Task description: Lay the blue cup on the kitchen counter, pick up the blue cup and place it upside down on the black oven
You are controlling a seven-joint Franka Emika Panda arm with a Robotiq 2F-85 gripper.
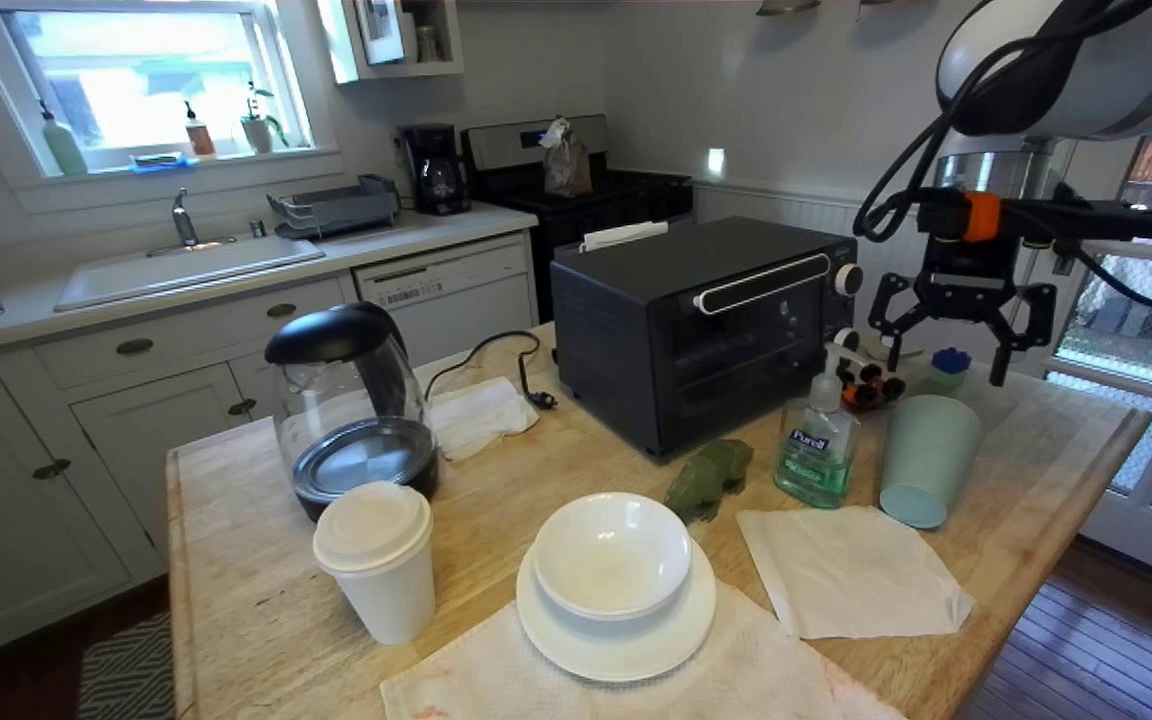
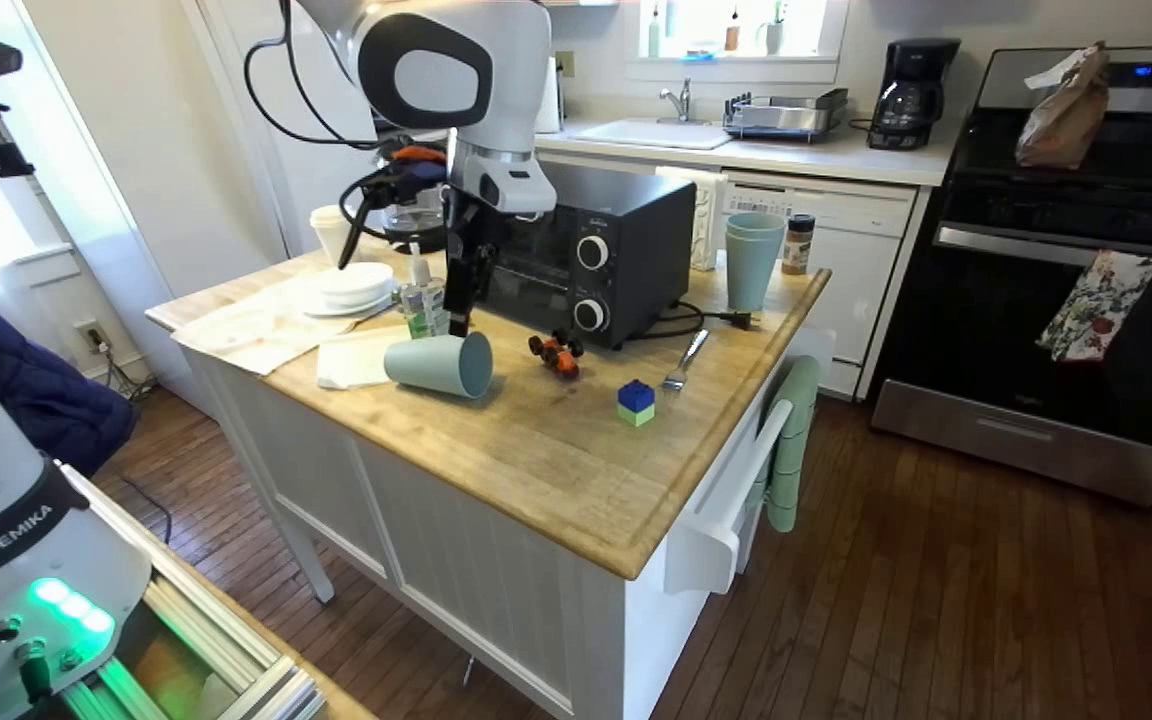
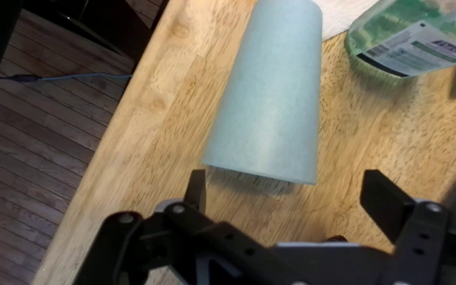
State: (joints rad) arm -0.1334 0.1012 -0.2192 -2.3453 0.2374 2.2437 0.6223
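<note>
The pale blue cup (image 1: 928, 455) lies on its side on the light wooden kitchen counter (image 2: 536, 455). In an exterior view (image 2: 424, 364) its open mouth faces right. In the wrist view the cup (image 3: 269, 99) has its rim nearest the jaws. My gripper (image 1: 946, 364) is open and empty, above the counter near the cup's mouth end. In the wrist view the fingers (image 3: 285, 190) are spread wider than the rim, with no contact seen. The black oven (image 1: 706, 258) stands beside the cup, door shut; its top (image 2: 616, 187) is flat.
A sanitizer bottle (image 1: 816, 452) stands close beside the cup, with a napkin (image 1: 861, 575) near it. An orange toy car (image 2: 558, 354), a block (image 2: 636, 402) and a fork (image 2: 686, 360) lie near. Upright stacked blue cups (image 2: 753, 262) stand beside the oven.
</note>
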